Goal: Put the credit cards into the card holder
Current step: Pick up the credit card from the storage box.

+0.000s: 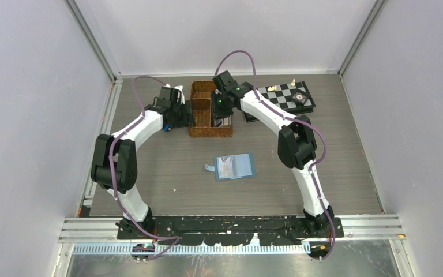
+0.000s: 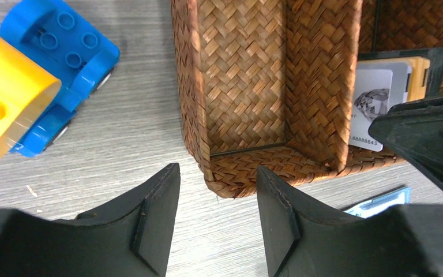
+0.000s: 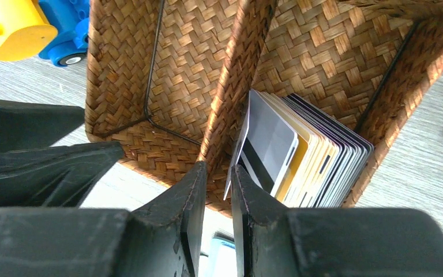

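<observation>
Currently I am logging the right pincer (image 3: 219, 168) sitting narrow, a slit at the front corner of the credit cards (image 3: 306, 156) standing in the wicker basket (image 3: 150, 144), the left pincer (image 2: 218, 173) gaping around the basket's corner, and the card holder (image 1: 235, 167) lying unfolded well in front of both.

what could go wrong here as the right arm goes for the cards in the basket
The credit cards stand packed together in one compartment of the basket, so the right gripper may pinch several. Its fingers sit right by the wicker divider and could catch it, dragging the basket.
</observation>
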Action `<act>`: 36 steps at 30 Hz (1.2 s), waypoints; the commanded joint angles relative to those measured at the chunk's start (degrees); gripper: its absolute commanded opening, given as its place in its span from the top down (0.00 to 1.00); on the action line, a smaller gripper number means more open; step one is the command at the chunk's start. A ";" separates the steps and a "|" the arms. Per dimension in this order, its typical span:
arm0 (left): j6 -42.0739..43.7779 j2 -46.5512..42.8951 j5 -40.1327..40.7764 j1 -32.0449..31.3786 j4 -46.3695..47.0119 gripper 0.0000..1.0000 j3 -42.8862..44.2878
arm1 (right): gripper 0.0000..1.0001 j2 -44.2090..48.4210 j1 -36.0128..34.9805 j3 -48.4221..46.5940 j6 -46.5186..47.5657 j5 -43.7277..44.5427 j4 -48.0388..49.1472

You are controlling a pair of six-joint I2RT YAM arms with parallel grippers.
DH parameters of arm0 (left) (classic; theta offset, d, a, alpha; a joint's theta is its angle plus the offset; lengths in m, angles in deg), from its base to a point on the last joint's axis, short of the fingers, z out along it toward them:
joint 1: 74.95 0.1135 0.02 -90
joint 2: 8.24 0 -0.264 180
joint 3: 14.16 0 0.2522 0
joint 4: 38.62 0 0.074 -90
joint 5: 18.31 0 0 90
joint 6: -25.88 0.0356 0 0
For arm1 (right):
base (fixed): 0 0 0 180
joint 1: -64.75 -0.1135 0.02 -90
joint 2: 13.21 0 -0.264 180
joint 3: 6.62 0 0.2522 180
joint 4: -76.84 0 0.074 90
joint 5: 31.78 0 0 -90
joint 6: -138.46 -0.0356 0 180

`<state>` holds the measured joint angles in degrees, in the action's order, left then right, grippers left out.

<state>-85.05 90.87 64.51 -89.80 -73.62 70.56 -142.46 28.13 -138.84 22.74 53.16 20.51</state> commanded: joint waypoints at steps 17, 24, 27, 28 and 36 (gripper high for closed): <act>-3.96 -1.05 -7.92 0.43 5.14 0.55 -6.10 | 0.73 -3.01 -1.10 -2.57 -2.78 -3.22 3.89; -4.12 -1.63 -8.01 0.44 5.19 0.55 -6.12 | 0.75 -2.67 -1.52 -3.08 -2.59 -0.56 3.03; -4.09 -1.77 -8.08 0.44 5.15 0.55 -6.18 | 0.78 -1.96 -1.87 -3.20 -2.19 1.44 2.34; -4.12 -1.80 -8.11 0.44 5.07 0.55 -6.18 | 0.79 -1.70 -2.06 -3.19 -2.06 1.93 2.24; -4.11 -1.72 -8.29 0.44 5.01 0.55 -6.05 | 0.83 0.65 -2.36 -3.26 -1.67 3.57 1.69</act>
<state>-89.26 90.85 57.73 -89.12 -67.65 65.34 -145.98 26.21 -139.86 20.25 54.80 22.50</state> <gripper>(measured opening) 0.456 0.192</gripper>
